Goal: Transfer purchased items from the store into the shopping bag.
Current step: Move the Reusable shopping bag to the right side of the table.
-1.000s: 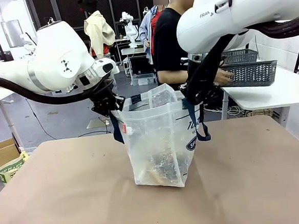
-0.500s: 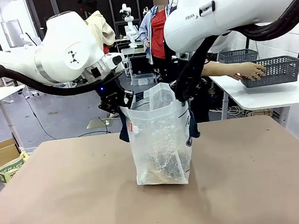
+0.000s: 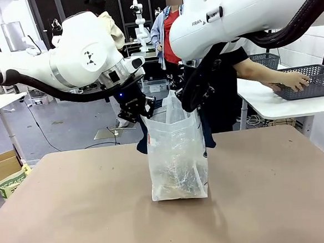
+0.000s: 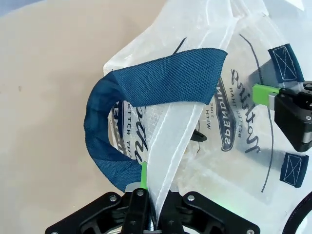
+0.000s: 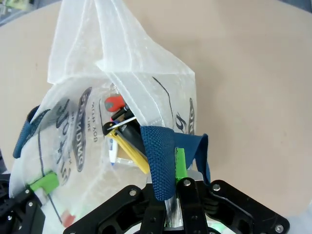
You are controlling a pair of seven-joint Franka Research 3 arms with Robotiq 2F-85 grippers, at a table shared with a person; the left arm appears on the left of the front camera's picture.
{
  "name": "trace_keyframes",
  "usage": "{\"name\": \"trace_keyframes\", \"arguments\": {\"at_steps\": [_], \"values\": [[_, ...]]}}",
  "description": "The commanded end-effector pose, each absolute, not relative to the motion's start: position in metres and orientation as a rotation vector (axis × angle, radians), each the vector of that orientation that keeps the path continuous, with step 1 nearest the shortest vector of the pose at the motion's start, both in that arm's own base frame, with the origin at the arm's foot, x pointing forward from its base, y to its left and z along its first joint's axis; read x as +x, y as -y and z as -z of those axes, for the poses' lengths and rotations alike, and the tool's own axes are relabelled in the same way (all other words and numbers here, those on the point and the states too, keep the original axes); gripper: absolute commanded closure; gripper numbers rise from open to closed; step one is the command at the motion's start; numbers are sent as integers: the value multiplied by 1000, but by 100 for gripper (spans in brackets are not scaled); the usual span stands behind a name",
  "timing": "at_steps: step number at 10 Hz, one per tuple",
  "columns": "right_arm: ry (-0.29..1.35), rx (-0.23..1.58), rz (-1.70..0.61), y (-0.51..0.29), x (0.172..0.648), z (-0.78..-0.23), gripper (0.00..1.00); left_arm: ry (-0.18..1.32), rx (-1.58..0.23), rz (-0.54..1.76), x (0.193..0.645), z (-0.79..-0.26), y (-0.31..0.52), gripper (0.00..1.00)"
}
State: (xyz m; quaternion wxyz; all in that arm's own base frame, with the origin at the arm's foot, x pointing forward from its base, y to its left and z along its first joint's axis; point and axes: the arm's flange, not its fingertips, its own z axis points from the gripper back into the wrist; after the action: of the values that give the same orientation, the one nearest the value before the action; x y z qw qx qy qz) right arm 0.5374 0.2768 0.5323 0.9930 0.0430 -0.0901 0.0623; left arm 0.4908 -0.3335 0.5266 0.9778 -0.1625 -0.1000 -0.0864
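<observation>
One broad brown table (image 3: 74, 216) lies beneath both claws on my front camera, and the two white arms come in over it from either side to meet above its middle. Beyond the right claw a person (image 3: 226, 89) stands at the far side, one hand (image 3: 296, 80) stretched out to a dark lattice basket (image 3: 317, 80) on a white side table, well apart from either claw. The shopping bag (image 3: 176, 159) hangs between the two claws and below them, its mouth drawn narrow and its base down on the table. The left gripper (image 3: 141, 113) is closed on the bag's rim on its own side; on my left wrist camera the left gripper (image 4: 146, 183) has that translucent edge pinched between its fingers, with a navy strap handle (image 4: 161, 83) looping just ahead of them and the oval logo (image 4: 234, 122) farther along. The right gripper (image 3: 191, 104) is clamped on the opposite rim; on my right wrist camera the right gripper (image 5: 173, 170) squeezes the bag's edge and the root of the other navy strap (image 5: 158, 151) together. Ahead of that claw, inside the bag, lie the purchased items (image 5: 124, 139): I make out a yellow-and-black piece and a small red one among them, the rest too blurred through the plastic to tell.
</observation>
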Motion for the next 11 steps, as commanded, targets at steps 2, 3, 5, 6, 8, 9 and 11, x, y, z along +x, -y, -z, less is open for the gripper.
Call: {"name": "trace_keyframes", "arguments": {"at_steps": [2, 3, 5, 6, 8, 9, 11], "values": [[179, 82, -121, -274, 535, -537, 100, 226, -301, 161, 492, -529, 325, 100], [180, 85, -124, -276, 537, -533, 100, 204, -322, 173, 492, -527, 331, 100], [250, 91, -118, -294, 544, -528, 100, 222, -366, 181, 491, -524, 347, 100], [252, 100, -129, -300, 545, -527, 100, 231, -374, 178, 489, -526, 349, 100], [277, 107, -139, -312, 547, -523, 100, 242, -395, 167, 484, -524, 353, 100], [275, 112, -124, -316, 548, -520, 100, 248, -392, 134, 483, -523, 353, 100], [290, 127, -102, -320, 547, -519, 100, 246, -398, 126, 481, -522, 357, 100]]}}
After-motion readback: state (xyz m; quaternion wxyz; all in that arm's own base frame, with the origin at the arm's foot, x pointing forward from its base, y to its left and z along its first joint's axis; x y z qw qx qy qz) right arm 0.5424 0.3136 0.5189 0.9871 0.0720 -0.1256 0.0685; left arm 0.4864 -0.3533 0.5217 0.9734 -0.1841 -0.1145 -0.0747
